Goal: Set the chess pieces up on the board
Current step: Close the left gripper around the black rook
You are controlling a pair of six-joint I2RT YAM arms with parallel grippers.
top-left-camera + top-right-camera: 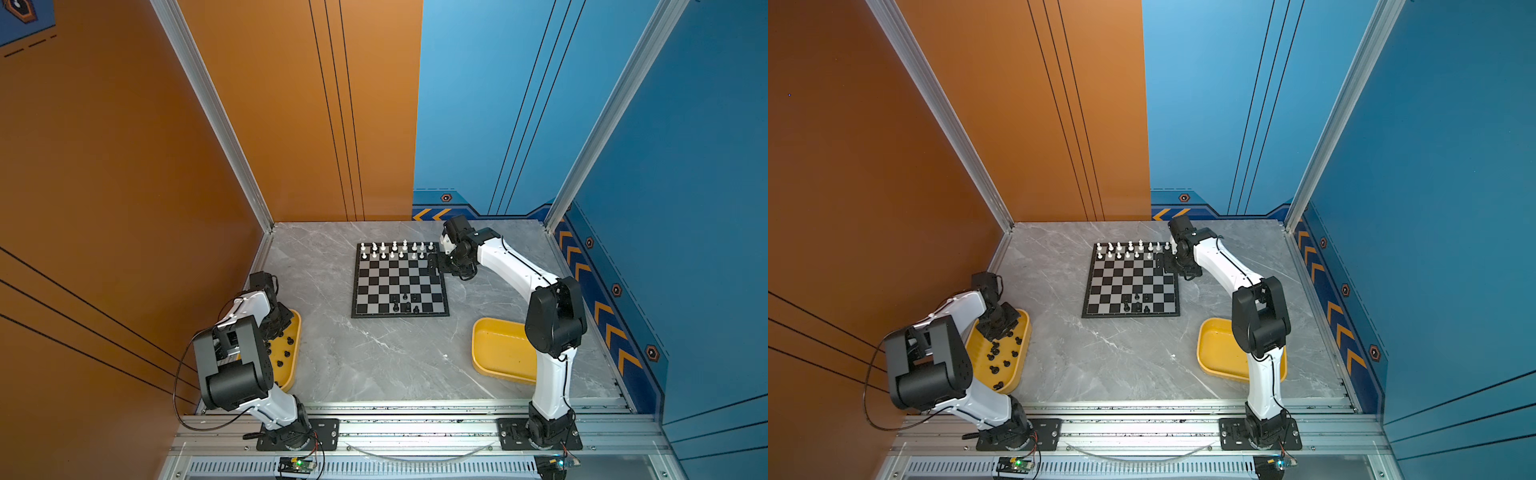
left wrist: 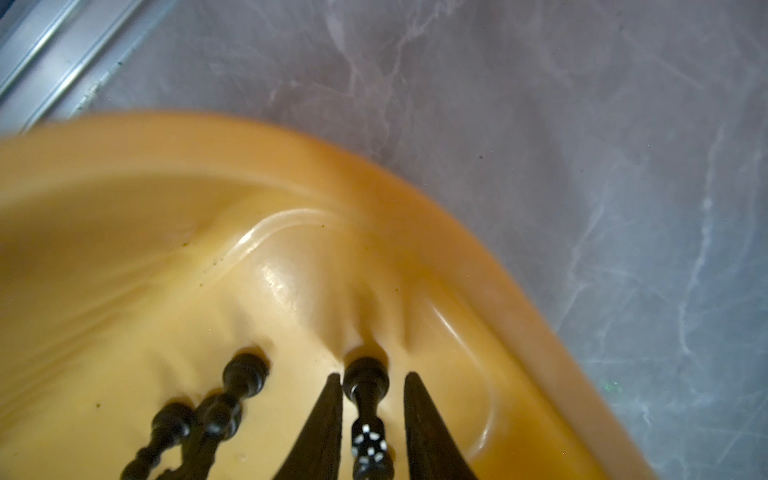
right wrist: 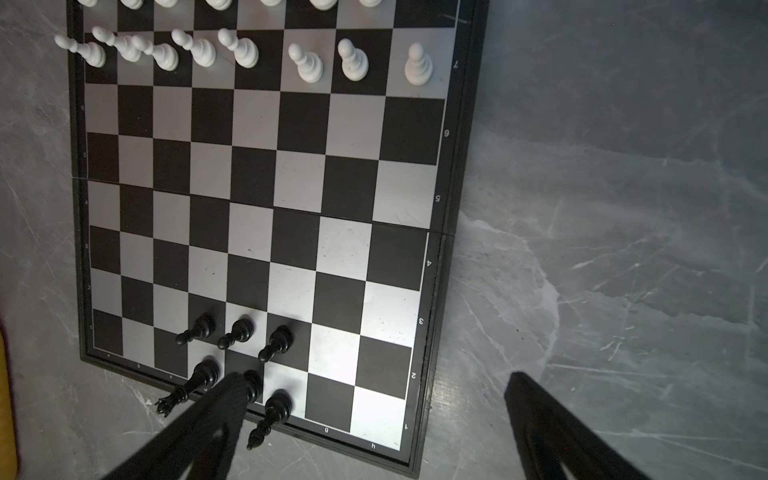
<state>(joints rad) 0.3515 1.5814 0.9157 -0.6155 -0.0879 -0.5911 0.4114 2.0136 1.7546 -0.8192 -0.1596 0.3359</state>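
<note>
over at the left yellow tray (image 2: 124, 249), left gripper (image 2: 372, 375) straddles a black piece (image 2: 365, 409), jaws narrow, can't tell if it's pinched. right gripper (image 3: 374, 415) gapes wide, empty, by the board (image 1: 388, 282); white chess pieces (image 1: 395, 249) line its far rows, six black chessmen (image 1: 405, 303) near.

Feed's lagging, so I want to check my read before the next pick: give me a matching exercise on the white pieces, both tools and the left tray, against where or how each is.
1. white pieces
2. left tool
3. right tool
4. left tray

A. wide open at the board's far right corner
B. holds loose black pieces
C. on the board's far two rows
D. astride a black piece

Pairs: 1-C, 2-D, 3-A, 4-B
</note>
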